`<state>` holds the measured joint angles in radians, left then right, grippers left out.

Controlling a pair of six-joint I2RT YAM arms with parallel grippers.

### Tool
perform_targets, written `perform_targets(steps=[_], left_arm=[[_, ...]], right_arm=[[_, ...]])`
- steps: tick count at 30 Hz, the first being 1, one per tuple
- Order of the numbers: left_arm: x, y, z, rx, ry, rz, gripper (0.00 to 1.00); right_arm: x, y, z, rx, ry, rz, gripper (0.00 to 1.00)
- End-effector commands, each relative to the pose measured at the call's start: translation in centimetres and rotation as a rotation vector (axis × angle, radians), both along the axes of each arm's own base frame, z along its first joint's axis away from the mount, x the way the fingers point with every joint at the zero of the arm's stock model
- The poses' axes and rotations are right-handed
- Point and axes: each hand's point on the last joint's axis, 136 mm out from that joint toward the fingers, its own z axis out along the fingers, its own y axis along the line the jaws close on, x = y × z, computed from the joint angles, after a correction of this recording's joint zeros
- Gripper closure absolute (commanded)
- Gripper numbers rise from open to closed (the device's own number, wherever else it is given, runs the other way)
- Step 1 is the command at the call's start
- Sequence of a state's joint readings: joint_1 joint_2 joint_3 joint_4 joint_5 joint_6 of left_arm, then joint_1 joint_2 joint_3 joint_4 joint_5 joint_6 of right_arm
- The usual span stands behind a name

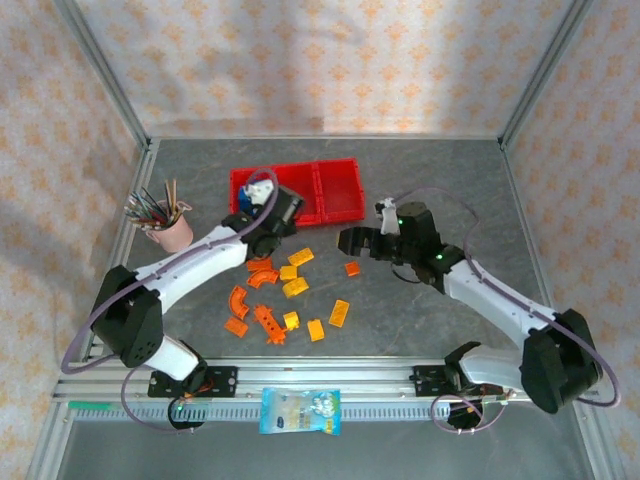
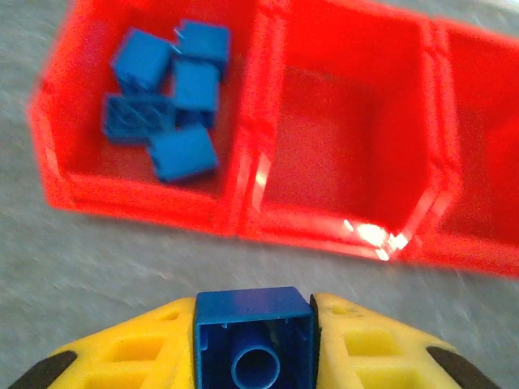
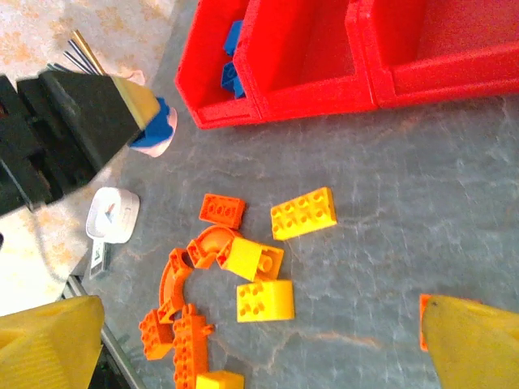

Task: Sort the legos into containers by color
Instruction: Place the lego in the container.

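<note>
A blue lego is clenched in the left jaws, the yellow fingers pressing its two sides. Its hollow underside, with the round tube, faces the wrist camera, so its top points away toward the far side. Seen end-on it looks square, and its long axis cannot be told. It hangs just near of the containers, roughly in line with the wall between the left bin and the middle bin.

The containers' row runs left to right across the far half of the desk. Five blue legos lie jumbled in the left bin, the middle bin shows a bare red floor, and the right bin is cut off by the edge of the left wrist view.

Near of the row lie the loose legos, yellow and orange, scattered at the desk's middle. A long studded orange piece lies roughly near to far.

A single orange lego sits right of the pile, just near of the right jaws. These are released, their fingers spread wide.

Bare grey desk lies right of the pile and right of the containers. A pink cup of pens stands left of the row, and a snack packet lies at the near edge.
</note>
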<state>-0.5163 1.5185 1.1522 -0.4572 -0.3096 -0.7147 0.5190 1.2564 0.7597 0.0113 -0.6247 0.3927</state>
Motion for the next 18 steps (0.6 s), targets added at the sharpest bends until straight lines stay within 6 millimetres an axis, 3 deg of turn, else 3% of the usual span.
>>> perform_targets(steps=[1,7,11,18], left_arm=[[2.7,2.7,0.6,0.083,-0.011,0.022,0.67],[7.2,5.9,-1.9,0.064,0.012,0.106,0.67],[9.8,6.6,-2.9,0.085,0.031,0.102,0.66],[11.0,7.0,-3.5,0.106,0.048,0.102,0.53]], right_arm=[[1.6,1.2,1.6,0.037,-0.056,-0.01,0.0],[2.9,1.8,1.4,0.038,-0.056,-0.023,0.0],[3.3,2.0,0.9,0.023,-0.048,-0.023,0.0],[3.8,2.1,1.0,0.008,-0.054,-0.024,0.0]])
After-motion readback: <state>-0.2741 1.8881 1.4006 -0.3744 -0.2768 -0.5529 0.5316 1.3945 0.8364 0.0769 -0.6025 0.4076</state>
